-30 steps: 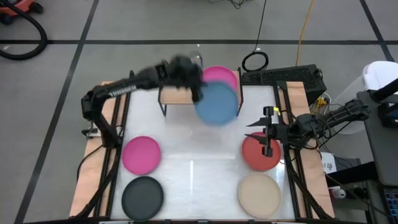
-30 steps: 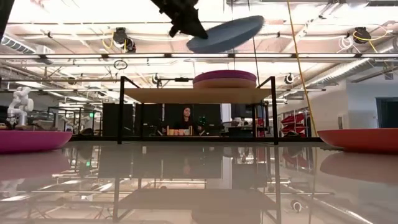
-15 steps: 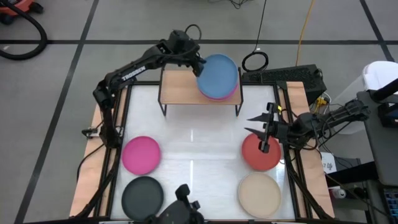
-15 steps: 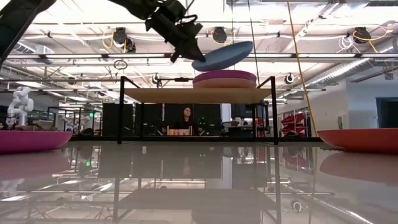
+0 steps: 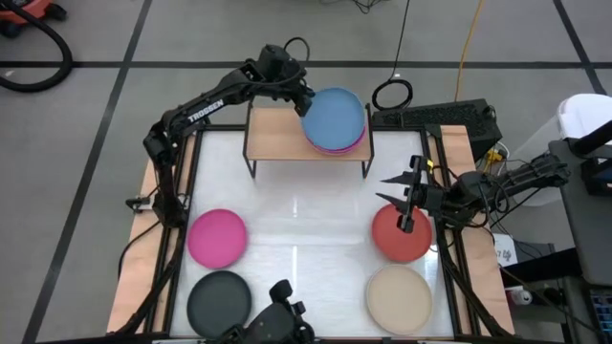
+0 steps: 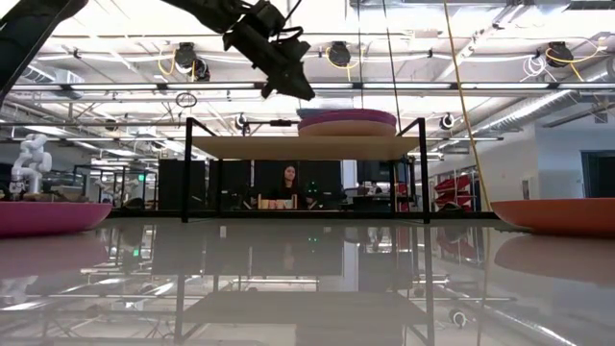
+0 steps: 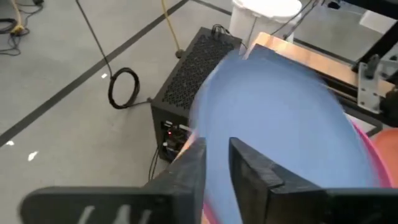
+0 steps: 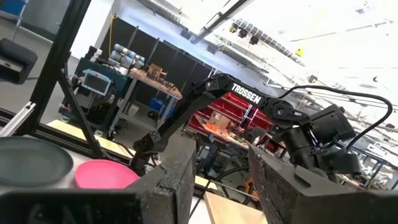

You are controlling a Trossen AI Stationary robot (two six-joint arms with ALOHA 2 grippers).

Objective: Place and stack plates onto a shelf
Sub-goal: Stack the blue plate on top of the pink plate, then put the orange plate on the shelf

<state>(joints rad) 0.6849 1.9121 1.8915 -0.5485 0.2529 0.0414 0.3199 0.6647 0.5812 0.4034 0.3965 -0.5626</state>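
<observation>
Since half a second ago we log the blue plate (image 5: 335,117) lowered from a tilt to lie flat atop the stack on the shelf (image 5: 275,145), at the shelf's right end.

Item 1, blue plate: round, level, face up; in the low view (image 6: 341,112) only its thin edge shows above a magenta plate (image 6: 348,118) and a light pink plate (image 6: 348,128).

Item 2, left gripper (image 5: 304,98): arm stretched to the far side, over the shelf's left half, fingertips at the plate's left rim. In the left wrist view the fingers (image 7: 249,168) stand slightly parted astride the blue rim (image 7: 280,118); we cannot tell whether they pinch it.

Item 3, right gripper (image 5: 406,201): waiting above the red plate (image 5: 402,236), fingers spread.

Item 4, on the table (image 5: 306,229): another magenta plate (image 5: 217,237) left, black plate (image 5: 219,300) near left, beige plate (image 5: 399,298) near right.
</observation>
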